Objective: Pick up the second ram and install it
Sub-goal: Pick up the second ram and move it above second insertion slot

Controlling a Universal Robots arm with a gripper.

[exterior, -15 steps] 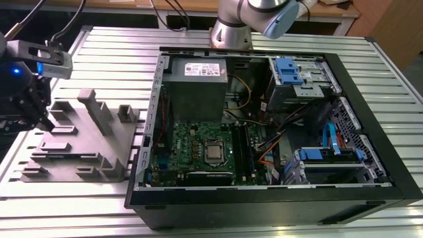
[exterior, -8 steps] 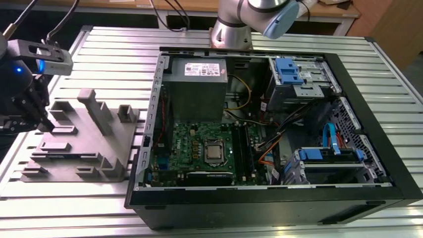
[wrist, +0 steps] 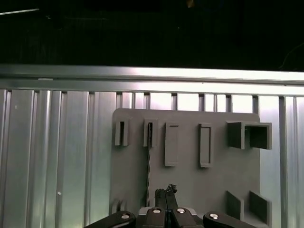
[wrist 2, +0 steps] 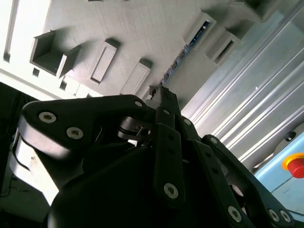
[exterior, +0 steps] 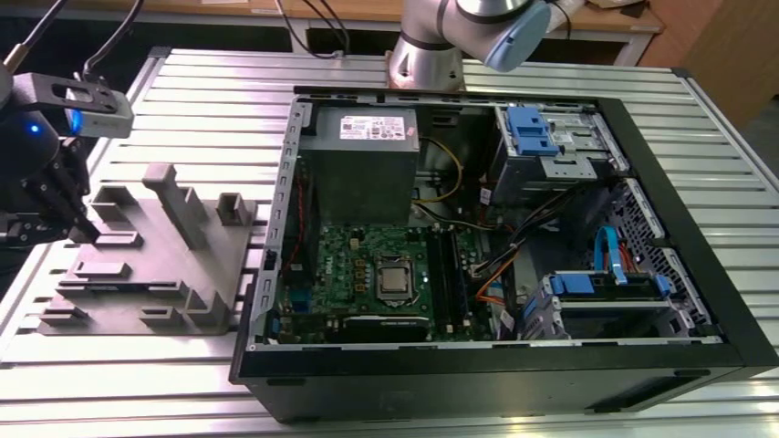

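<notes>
While the gripper (exterior: 78, 228) hangs at the exterior view's left over the grey holder (exterior: 159, 287), its jaws are pressed together with nothing between them. Its tip hovers some centimetres above the second ram (wrist: 148, 161), which stands on edge in a slot of that holder. A clean pickup, I judge, calls for spreading the jaws, centring them across the thin board, pinching its flat faces squarely and lifting straight along the slot. The ribbed metal counter (exterior: 182, 73) carries the holder and, further right, the open computer case (exterior: 487, 376) with its motherboard (exterior: 353, 274). A wooden table (exterior: 608, 14) stands behind.
</notes>
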